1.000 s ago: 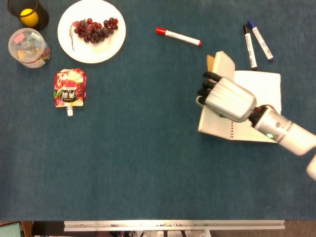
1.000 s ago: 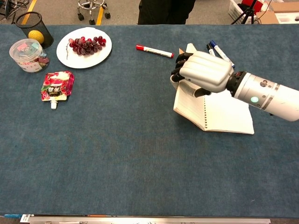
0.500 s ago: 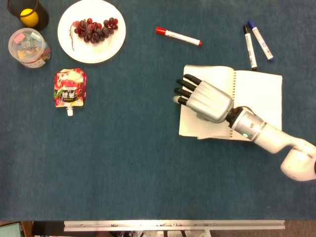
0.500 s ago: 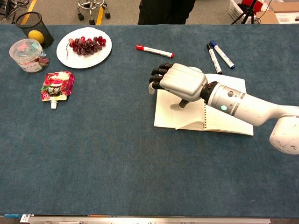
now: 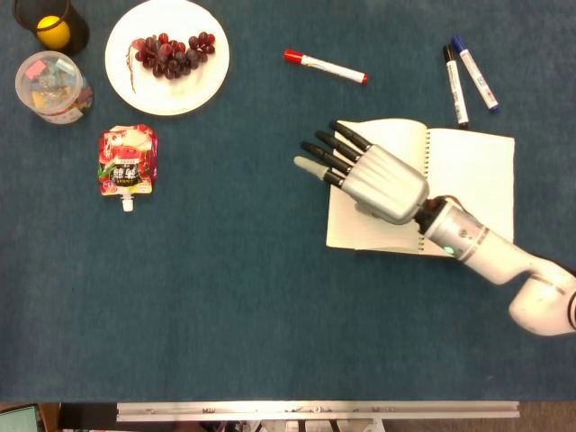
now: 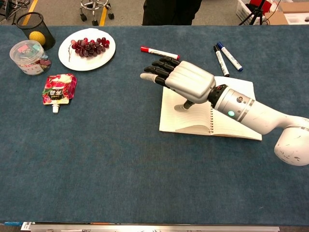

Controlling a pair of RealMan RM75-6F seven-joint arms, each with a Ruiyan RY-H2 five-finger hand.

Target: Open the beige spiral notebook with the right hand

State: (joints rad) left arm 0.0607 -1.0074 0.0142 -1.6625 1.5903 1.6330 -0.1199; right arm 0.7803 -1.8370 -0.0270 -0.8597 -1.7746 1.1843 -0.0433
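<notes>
Blue cloth table [image 6: 120, 159], grey floor [image 6: 125, 12] behind, perhaps a stool base [image 6: 94, 7]

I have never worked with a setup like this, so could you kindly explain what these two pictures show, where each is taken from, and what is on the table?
Both pictures come from the robot's own cameras: the head view looks straight down, the chest view looks forward from lower down. The silver right hand on its white arm is a five-finger robot hand. It hovers over the beige spiral notebook, which lies open, fingers spread and holding nothing. The left hand is out of sight. On the blue table also lie a red marker, a black marker, a blue marker, a plate of grapes, a drink pouch, a tub of clips and a mesh cup with a yellow ball.
</notes>
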